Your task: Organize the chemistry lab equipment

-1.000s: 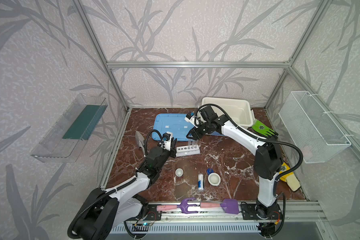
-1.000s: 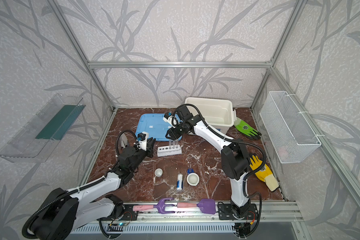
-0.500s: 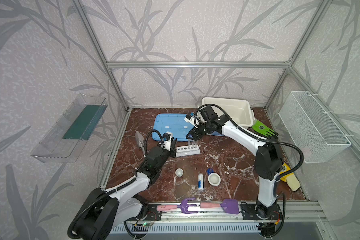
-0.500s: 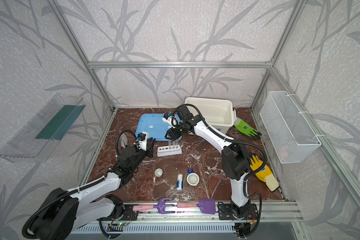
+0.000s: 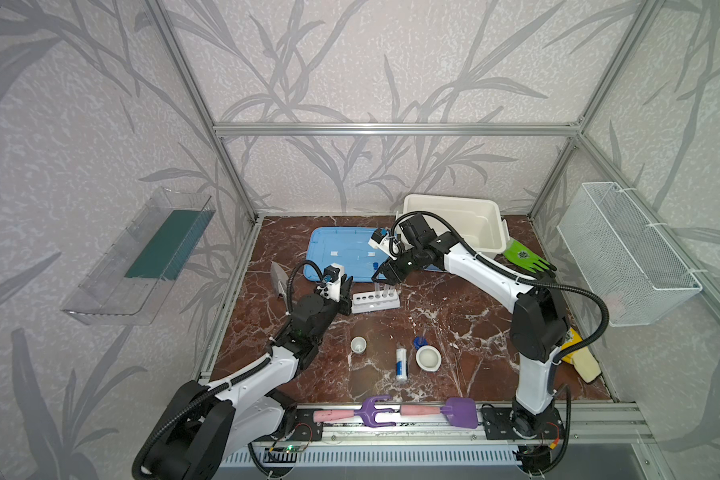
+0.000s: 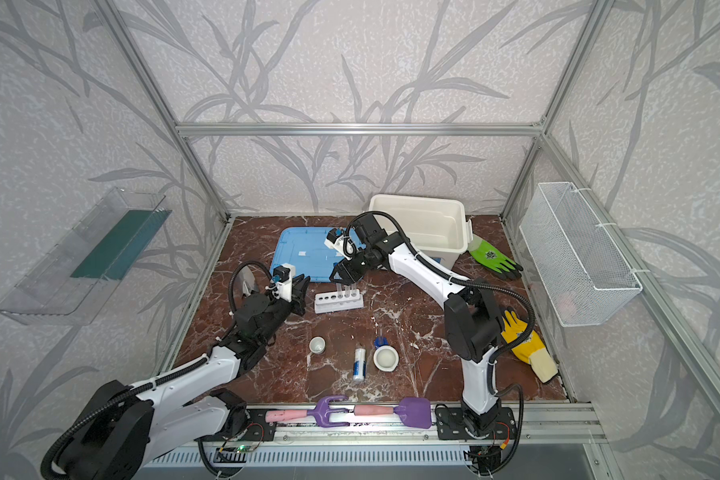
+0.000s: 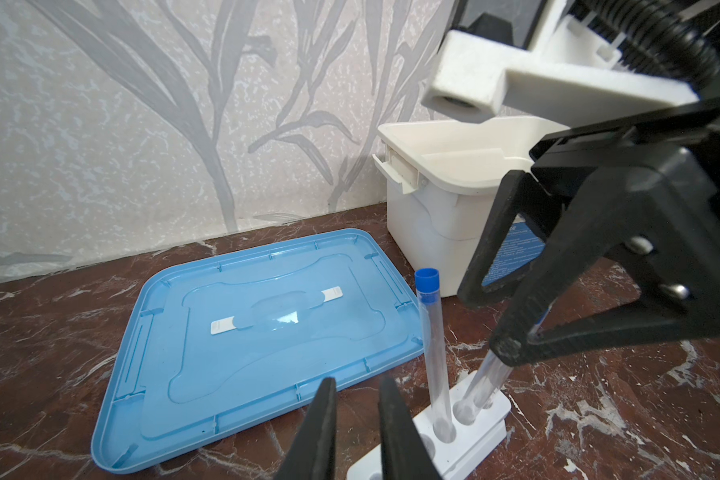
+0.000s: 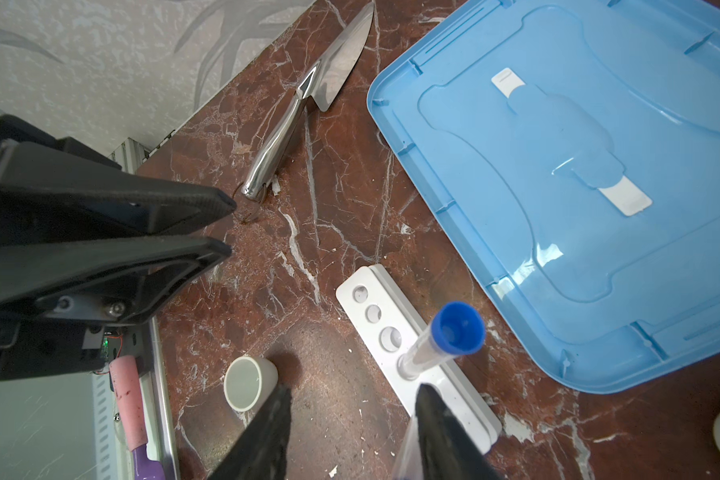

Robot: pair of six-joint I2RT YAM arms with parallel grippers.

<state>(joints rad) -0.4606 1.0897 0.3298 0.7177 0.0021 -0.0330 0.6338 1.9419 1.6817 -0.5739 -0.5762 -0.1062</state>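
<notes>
while low over rack, right arm outstretched

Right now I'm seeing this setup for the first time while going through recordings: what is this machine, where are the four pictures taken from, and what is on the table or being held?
Two robot arms share a marble table. Two pictures look down from one overhead camera pair. The other two come from cameras on the arms' wrists.

The left hand hovers beside a white six-hole rack, fingers slightly apart and empty. The right hand is above the rack, fingers apart around a tilted test tube whose foot sits in a hole. A blue-capped tube stands upright beside it.

Nearer the front lie a small cup, a bottle and a bowl. Behind are a blue lid and a white bin.
</notes>
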